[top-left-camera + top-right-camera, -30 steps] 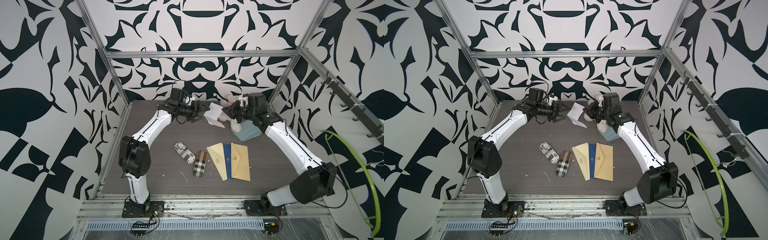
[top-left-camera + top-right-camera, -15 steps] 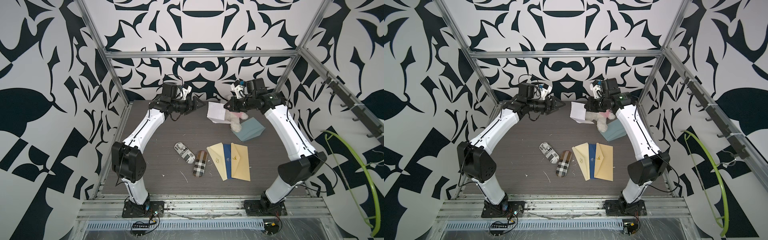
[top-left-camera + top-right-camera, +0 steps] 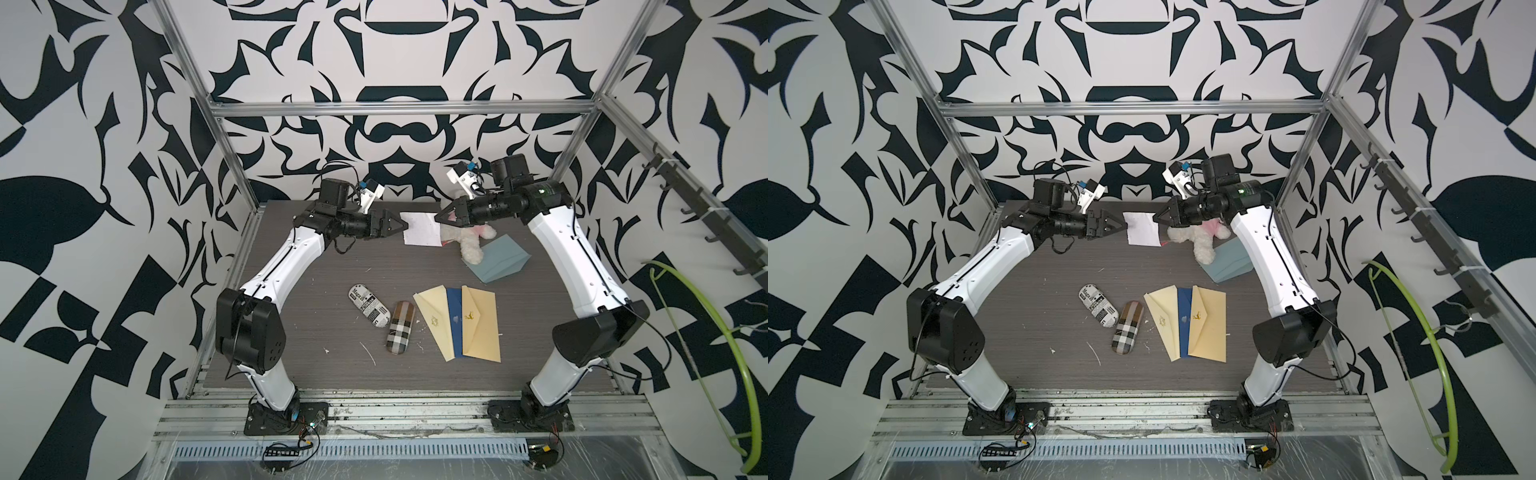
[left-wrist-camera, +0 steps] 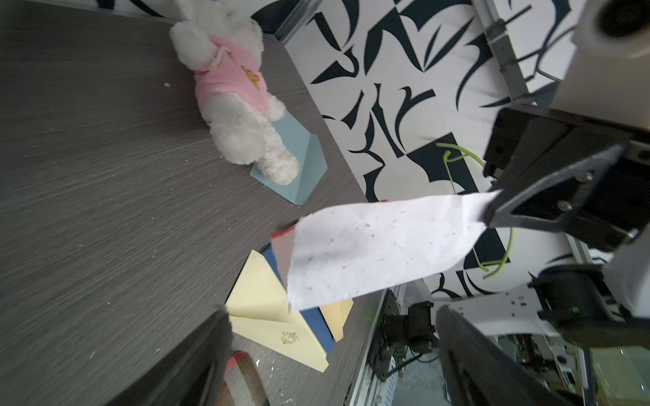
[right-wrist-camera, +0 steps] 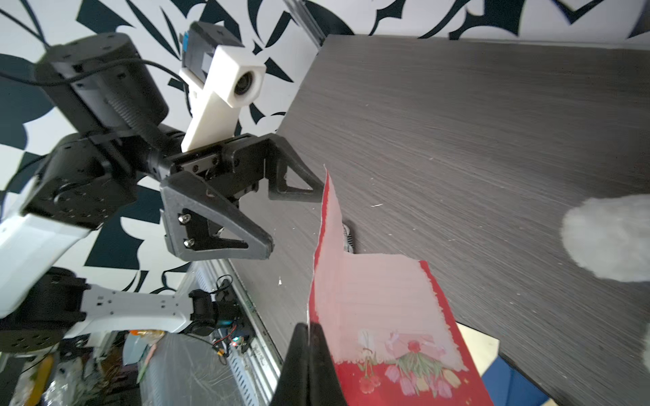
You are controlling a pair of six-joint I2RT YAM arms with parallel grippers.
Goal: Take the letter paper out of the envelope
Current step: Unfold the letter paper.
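The right gripper [image 3: 437, 217] has its jaws pressed together on the right edge of the letter paper [image 3: 422, 229] and holds the sheet in the air above the far middle of the table [image 3: 299, 332]. Its wrist view shows the closed fingertips [image 5: 302, 369] pinching that edge, with the sheet's pink, red-bordered, flower-printed face turned toward the camera; both top views show the white back. The left gripper [image 3: 404, 226] faces it from the left with its jaws spread wide, the tips just beside the sheet's left edge. Whether they touch it cannot be told. The paper is wholly clear of the light blue envelope [image 3: 500, 262], which lies on the table to the right of the sheet and a little nearer. The hind legs of a white plush dog [image 3: 471, 249] in a pink top rest on it. Nearer, around the middle, a newsprint case [image 3: 368, 306] lies just beside a plaid case [image 3: 400, 328]. Right of them three overlapping envelopes [image 3: 457, 328], cream, dark blue and tan, lie fanned out.
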